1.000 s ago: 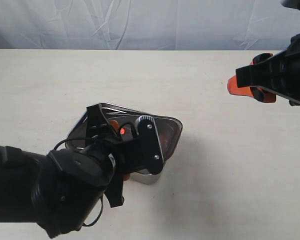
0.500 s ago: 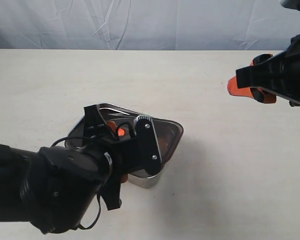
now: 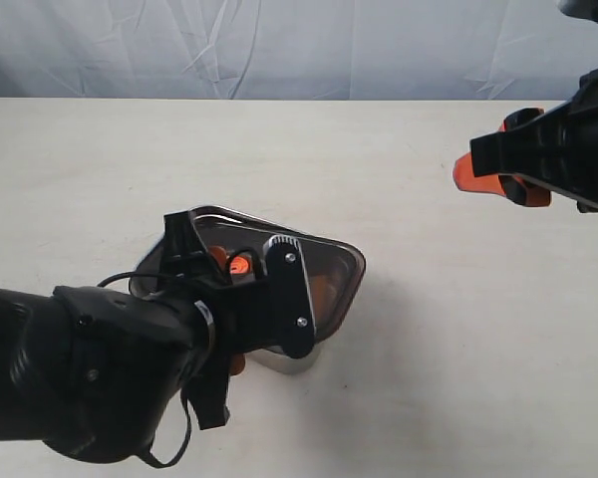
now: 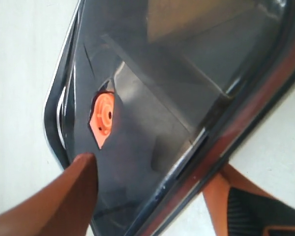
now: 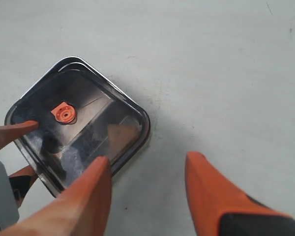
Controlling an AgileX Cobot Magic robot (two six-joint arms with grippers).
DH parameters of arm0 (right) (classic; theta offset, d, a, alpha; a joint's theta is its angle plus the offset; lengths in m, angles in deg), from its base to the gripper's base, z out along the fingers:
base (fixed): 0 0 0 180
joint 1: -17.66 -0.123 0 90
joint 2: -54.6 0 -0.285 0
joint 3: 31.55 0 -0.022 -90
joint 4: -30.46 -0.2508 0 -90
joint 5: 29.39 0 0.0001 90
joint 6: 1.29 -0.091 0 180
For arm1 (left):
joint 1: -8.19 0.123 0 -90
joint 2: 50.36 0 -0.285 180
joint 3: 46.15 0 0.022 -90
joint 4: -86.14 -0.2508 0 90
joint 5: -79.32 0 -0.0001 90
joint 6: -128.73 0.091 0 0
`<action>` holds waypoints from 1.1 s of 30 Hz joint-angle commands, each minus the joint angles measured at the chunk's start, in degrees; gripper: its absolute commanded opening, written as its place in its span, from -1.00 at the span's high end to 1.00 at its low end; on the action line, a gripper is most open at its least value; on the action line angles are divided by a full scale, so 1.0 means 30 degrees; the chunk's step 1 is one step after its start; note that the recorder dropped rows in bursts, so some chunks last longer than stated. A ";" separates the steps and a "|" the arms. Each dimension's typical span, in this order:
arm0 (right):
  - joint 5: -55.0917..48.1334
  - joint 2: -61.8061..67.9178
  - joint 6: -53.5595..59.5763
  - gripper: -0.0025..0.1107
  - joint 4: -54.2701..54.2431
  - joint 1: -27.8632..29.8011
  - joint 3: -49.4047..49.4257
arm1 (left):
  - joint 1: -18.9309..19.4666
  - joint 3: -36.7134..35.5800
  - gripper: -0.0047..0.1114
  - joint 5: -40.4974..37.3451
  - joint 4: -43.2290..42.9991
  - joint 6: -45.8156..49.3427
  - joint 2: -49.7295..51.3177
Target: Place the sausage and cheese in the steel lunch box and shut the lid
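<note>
From my feed: the table [image 3: 448, 358] is a plain off-white matte top that fills most of the exterior view, side to side. In the right wrist view the surface shows faint scuffs and a few small dark specks. Its back edge runs as a straight line across the upper part of the exterior view. Right behind it hangs the backdrop [image 3: 279, 45], a pale grey-white sheet creased all over. Light is soft and even, and the shadows I see on the tabletop are diffuse.

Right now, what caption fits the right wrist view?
Smoky lid resting on the steel lunch box, left gripper straddling one corner, open right gripper hovering apart over the table.
</note>
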 commanded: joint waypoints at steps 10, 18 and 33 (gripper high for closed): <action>0.0007 -0.0138 0.0005 0.15 0.0059 0.0121 -0.0066 | -0.0039 -0.0135 -0.10 -0.1527 0.2202 0.1231 -0.0267; -0.0028 -0.0138 0.0005 0.15 0.0059 0.0121 -0.0066 | -0.0039 0.0295 -0.10 -0.2316 0.2357 0.1481 -0.0995; 0.0035 -0.0138 0.0945 0.96 -0.4130 -0.0457 0.3122 | -0.0039 0.0368 -0.09 -0.4749 0.2091 0.1555 -0.1854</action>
